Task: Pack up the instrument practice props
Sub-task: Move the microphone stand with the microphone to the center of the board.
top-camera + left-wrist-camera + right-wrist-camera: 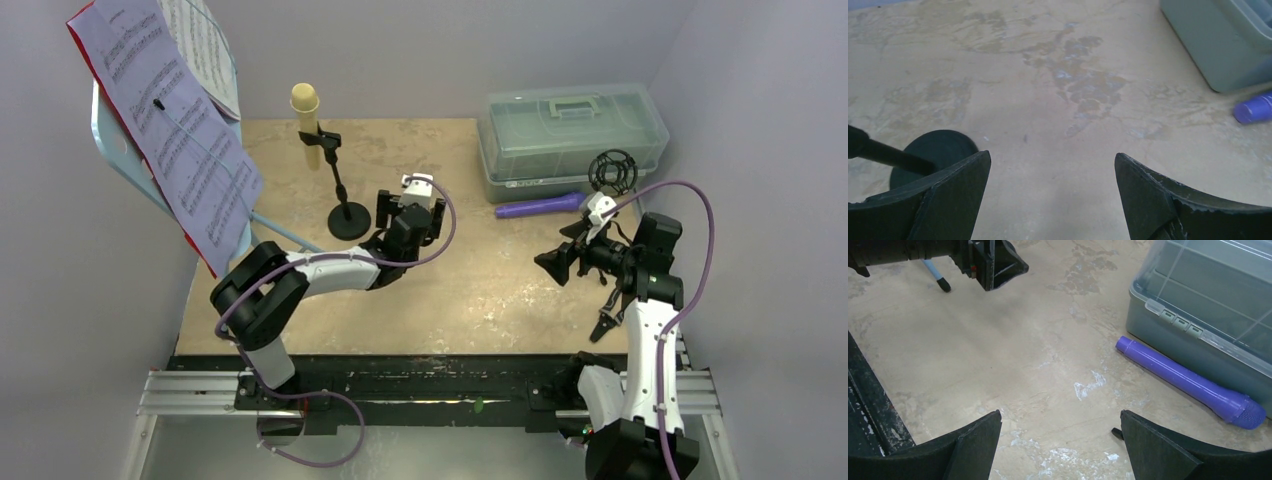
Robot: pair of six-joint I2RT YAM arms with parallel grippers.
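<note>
Nearby, purple microphone (1188,382) lies beyond right gripper (1060,426)

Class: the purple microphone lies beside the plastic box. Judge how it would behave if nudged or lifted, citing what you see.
The purple microphone is a smooth cylinder lying on its side, so it probably rolls if pushed sideways. Its glossy surface may slip in a grasp. The wider head suggests uneven weight; a mid-body grip might tilt.

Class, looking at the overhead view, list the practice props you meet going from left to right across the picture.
sheet music → cream microphone → purple microphone → round black mic holder
</note>
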